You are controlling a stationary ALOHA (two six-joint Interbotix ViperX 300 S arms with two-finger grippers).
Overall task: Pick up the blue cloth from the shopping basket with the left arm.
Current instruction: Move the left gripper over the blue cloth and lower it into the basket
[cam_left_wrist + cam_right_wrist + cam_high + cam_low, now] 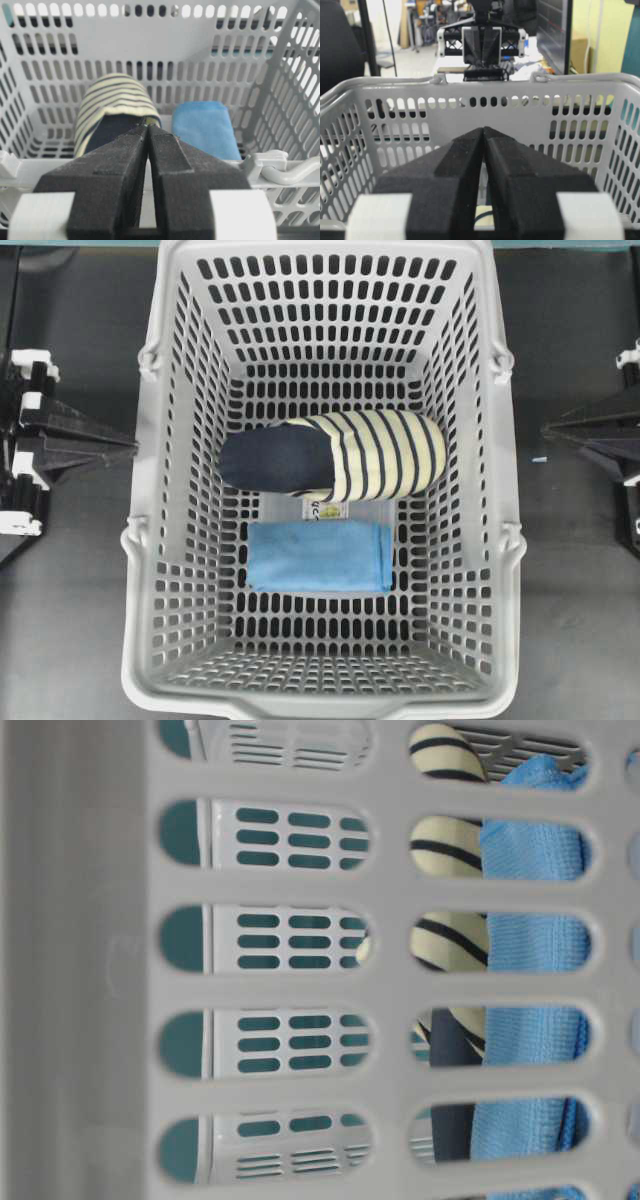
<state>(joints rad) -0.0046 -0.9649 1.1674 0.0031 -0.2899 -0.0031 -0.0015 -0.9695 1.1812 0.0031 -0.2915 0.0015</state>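
**Both arms parked outside the basket, cloth untouched on its floor**

The shopping basket [150,540] fills the middle of the overhead view, standing on a dark table [70,590]. On its slotted floor lies the blue cloth [320,556], folded flat into a rectangle, in the half of the basket nearer the bottom of that view. Just beyond it lies a rolled cream-and-navy striped garment [375,453], its dark navy end pointing towards the left arm's side. Between the two, a small white label [325,509] shows on a clear patch of the floor. Whether the cloth and garment touch cannot be told.

The left gripper [148,128] sits outside the basket's left wall, level with the rim, its black pointed jaws pressed together with nothing between them. Its wrist camera looks over the rim at the garment and the cloth beside it.

The right gripper [483,130] is likewise outside the opposite wall, jaws closed and empty, facing across the basket towards the left arm [482,42].

From table level, the cloth and striped garment show through the wall's slots.
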